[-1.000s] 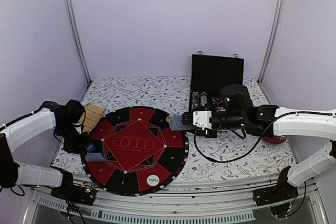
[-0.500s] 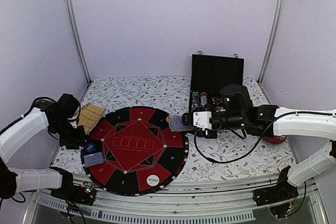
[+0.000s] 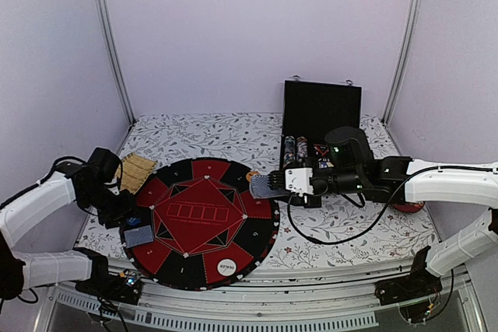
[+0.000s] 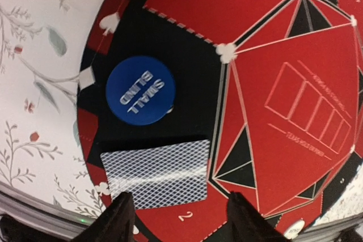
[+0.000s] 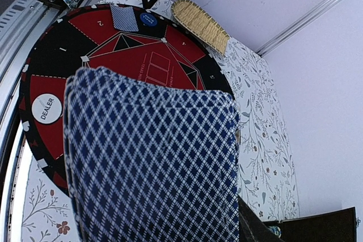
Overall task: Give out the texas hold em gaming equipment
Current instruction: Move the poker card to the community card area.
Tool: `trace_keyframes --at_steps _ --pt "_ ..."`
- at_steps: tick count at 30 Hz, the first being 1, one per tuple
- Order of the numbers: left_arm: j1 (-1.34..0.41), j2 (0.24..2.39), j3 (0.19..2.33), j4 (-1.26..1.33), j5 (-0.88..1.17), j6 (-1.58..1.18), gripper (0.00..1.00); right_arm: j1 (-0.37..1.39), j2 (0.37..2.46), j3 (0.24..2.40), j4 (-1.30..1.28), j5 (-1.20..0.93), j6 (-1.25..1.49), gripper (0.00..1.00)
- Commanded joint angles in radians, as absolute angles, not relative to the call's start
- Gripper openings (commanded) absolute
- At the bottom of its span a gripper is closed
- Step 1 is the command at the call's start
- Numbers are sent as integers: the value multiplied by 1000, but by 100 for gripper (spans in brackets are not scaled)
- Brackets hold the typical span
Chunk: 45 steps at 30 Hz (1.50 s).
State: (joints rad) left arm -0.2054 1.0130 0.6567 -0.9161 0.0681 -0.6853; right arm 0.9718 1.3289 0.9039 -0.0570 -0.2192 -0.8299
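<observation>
A robot lab booth: plain lilac panels (image 3: 233,36) on metal posts (image 3: 109,36) enclose a cloth-covered desk (image 3: 218,130), left arm (image 3: 39,200) and right arm (image 3: 447,180) bolted at its near edge.

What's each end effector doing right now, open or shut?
Left end effector: open, holding nothing.
Right end effector: shut on a stack of cards.

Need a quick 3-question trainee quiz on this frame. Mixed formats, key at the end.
1. True or false: the white dealer disc lies on the round mat.
2. What does the right gripper hold? A) a stack of cards B) a cup C) dice
3. Fill in: the blue disc reads "SMALL ___".
Key: 1 true; 2 A; 3 BLIND.
</observation>
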Motion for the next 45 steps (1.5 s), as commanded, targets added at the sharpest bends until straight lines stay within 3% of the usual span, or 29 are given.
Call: trace_keyframes --at_steps 1,2,4,5,13,17,22,28,33,45 --pt "-221 917 635 -940 -23 -833 63 985 1333 917 -58 -228 -825 47" --pt "-221 882 628 -953 -51 -878 64 986 1334 918 -60 -231 -825 47" --pt "-219 819 591 -937 -86 -970 96 989 1337 918 -60 -241 -825 47" --pt "-220 794 572 -918 -102 -1006 98 991 1338 920 -60 -245 -825 47" --pt "-220 824 399 -782 -58 -1119 95 992 1314 910 -61 -235 -833 47" --pt "-221 822 359 -737 -55 -1108 84 992 1317 915 -65 -233 -834 47" --pt "-243 791 337 -717 -50 -1103 63 992 1318 917 -72 -230 -834 47" --pt "-299 774 341 -750 -87 -1131 61 992 1328 925 -81 -234 -836 47" --pt "-324 799 389 -818 -138 -1172 74 992 1329 930 -88 -242 -836 47" --pt "-370 814 438 -861 -234 -1209 73 992 1338 930 -92 -241 -836 47"
